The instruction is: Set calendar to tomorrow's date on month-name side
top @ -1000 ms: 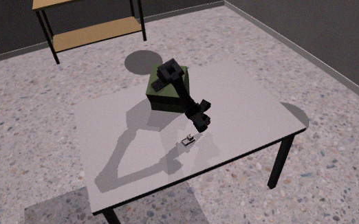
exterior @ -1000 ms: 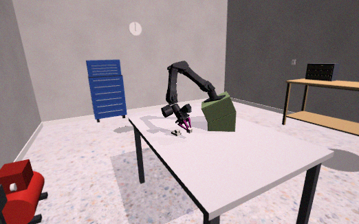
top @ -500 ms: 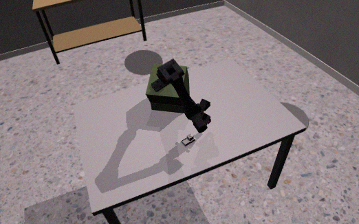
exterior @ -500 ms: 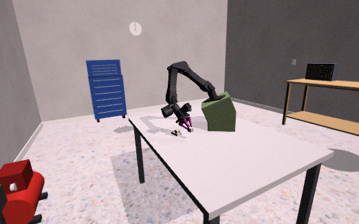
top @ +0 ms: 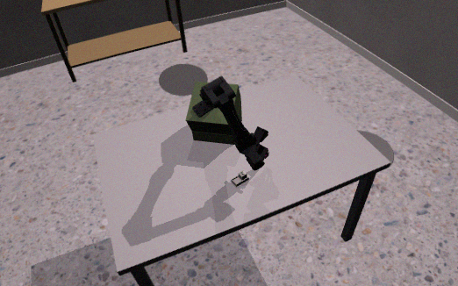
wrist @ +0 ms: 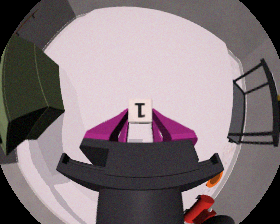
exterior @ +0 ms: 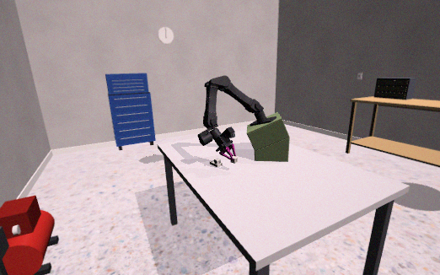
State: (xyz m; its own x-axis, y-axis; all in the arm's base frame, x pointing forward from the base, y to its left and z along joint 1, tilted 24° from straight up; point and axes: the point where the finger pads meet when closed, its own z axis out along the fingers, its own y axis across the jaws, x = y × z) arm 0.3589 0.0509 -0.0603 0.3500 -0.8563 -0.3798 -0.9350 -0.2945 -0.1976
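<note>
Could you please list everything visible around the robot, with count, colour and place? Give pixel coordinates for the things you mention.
small cube marked 1: one, white, between the jaws [exterior: 230, 153]
small calendar tray: one, pale with dark edges, on the table, holding another small cube
rectangular table [top: 309, 118] [exterior: 313, 190]: one, whitish top, dark legs, mid-room
drawer cabinet [exterior: 131, 114]: one, blue, by the wall
round clock [exterior: 166, 35]: one, white, on the wall
wooden-shelved bench [top: 125, 44] [exterior: 406, 102]: one, tan, dark legs, beyond the table
cylindrical machine [exterior: 29, 245]: one, red, on the floor
block-shaped arm mount [top: 195, 115] [exterior: 271, 141]: one, green, on the table
jointed arm: one, black, on the mount
jaws: one pair, magenta
</note>
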